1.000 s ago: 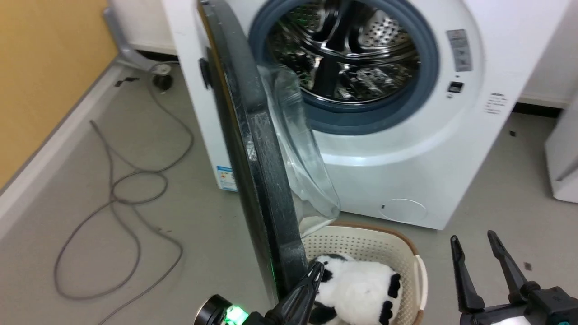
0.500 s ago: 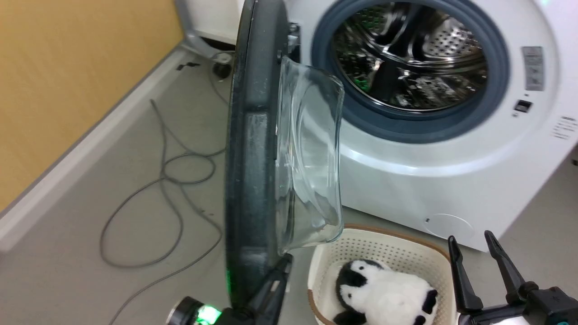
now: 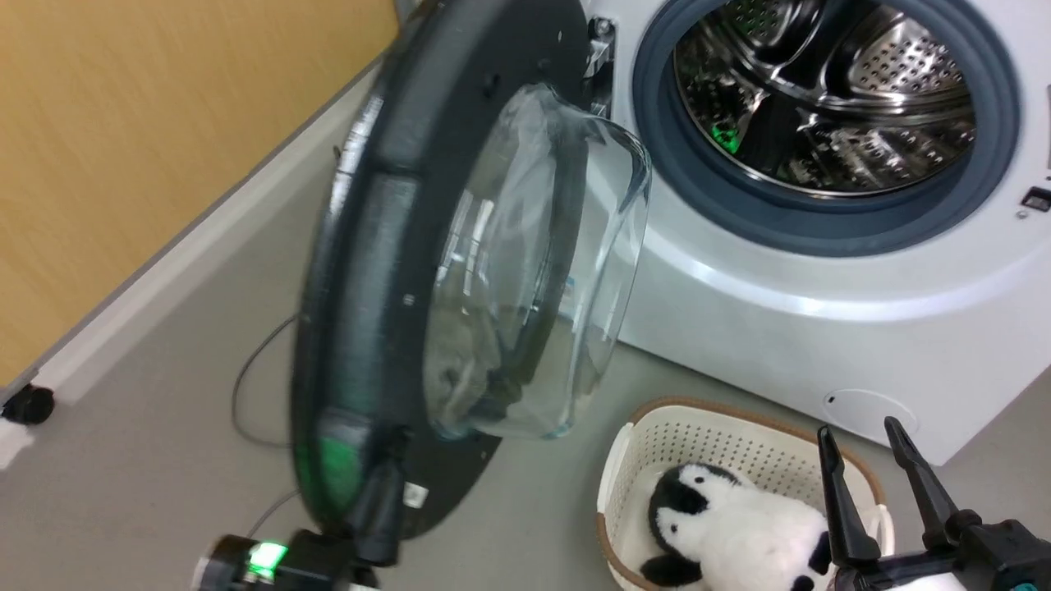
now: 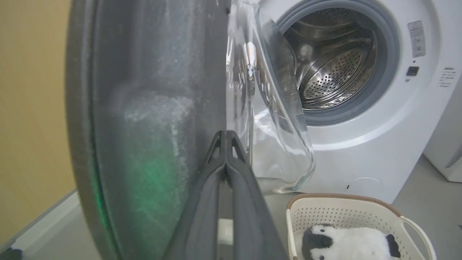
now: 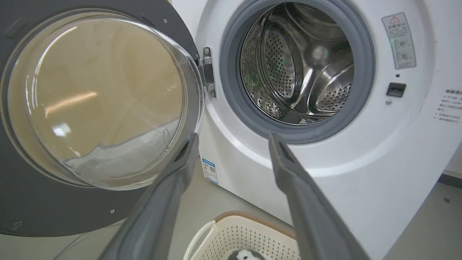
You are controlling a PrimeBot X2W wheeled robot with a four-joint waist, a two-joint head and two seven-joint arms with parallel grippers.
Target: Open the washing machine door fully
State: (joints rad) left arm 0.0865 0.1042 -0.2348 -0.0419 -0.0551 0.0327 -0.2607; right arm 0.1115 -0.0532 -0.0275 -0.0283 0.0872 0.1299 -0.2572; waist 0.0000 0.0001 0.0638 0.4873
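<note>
Washer [image 3: 821, 312], white front-loader, takes up the upper right of the head view, steel drum [image 3: 829, 90] exposed inside the grey rubber ring [image 3: 657, 156]. Door [image 3: 369, 271] stands open on its hinge [image 5: 207, 72] at the left side of the opening, turned well away from the drum, dark inner face and clear glass bowl [image 3: 534, 263] toward the robot. Cream basket [image 3: 739, 427] sits on the floor just in front of the washer, below and right of the door, w/ a black-and-white plush penguin [image 3: 739, 525] lying in it. L gripper [image 3: 382, 501] reaches up from the lower left, fingers pressed together w/ nothing between them, tips at the door's lower inner rim; actual contact can't be made out. R gripper [image 3: 858, 433] is low at the lower right, fingers apart and pointing up, holding nothing, clear of door and washer, by the basket's right edge
</note>
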